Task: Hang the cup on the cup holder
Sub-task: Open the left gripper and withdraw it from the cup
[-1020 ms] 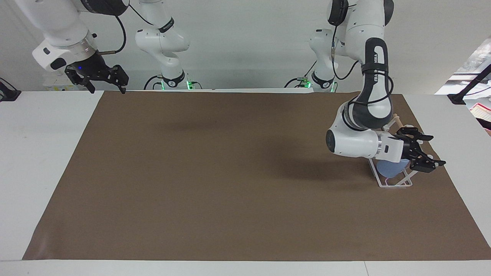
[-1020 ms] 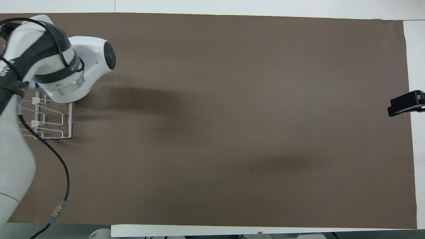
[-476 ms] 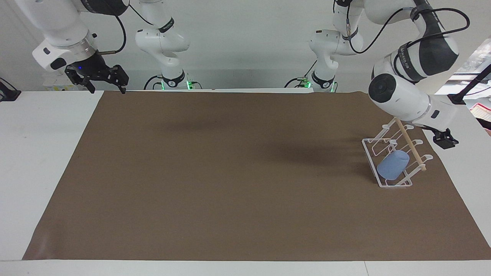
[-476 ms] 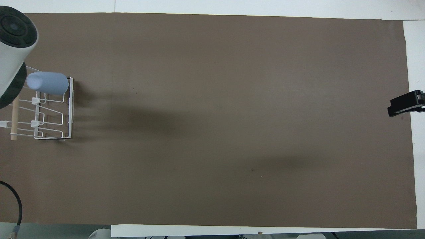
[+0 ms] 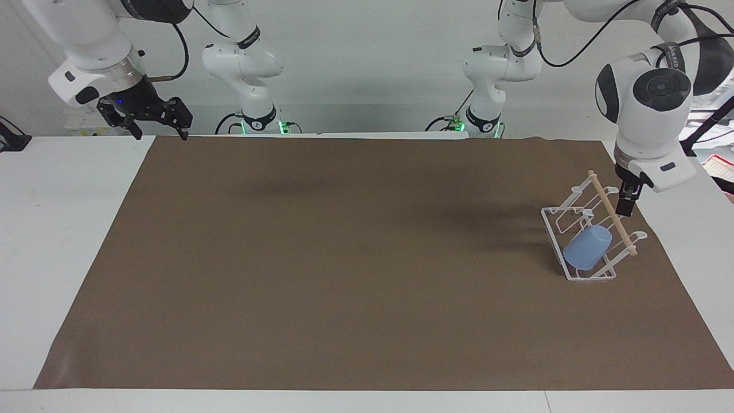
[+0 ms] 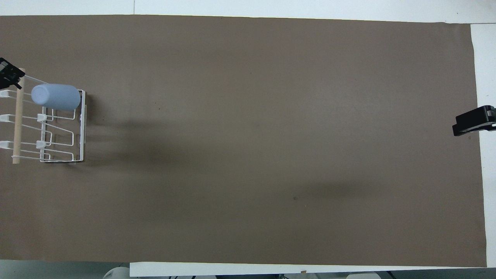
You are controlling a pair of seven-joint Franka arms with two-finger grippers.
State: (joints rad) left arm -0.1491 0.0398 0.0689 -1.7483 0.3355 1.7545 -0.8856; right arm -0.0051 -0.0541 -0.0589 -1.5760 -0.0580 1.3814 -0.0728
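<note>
Left arm (image 5: 641,103) lifted — cup (image 5: 587,247) hung

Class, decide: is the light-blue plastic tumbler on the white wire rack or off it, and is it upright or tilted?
On it and tilted: the light-blue plastic tumbler sits slanted over a prong of the white wire rack, no gripper touching it.

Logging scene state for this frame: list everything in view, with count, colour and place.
cup: 1, light blue, lying tilted on a prong of the cup holder, at the rack's end farthest from the robots.
cup holder: 1, white wire with a light wooden dowel along its top, on the mat at the left arm's end of the table.
mat: 1, brown, covering most of the table.
table: 1, white.
left gripper: 1, black, over the table beside the cup holder's dowel, holding nothing.
right gripper: 1, black, open, waiting raised over the mat's edge at the right arm's end.
</note>
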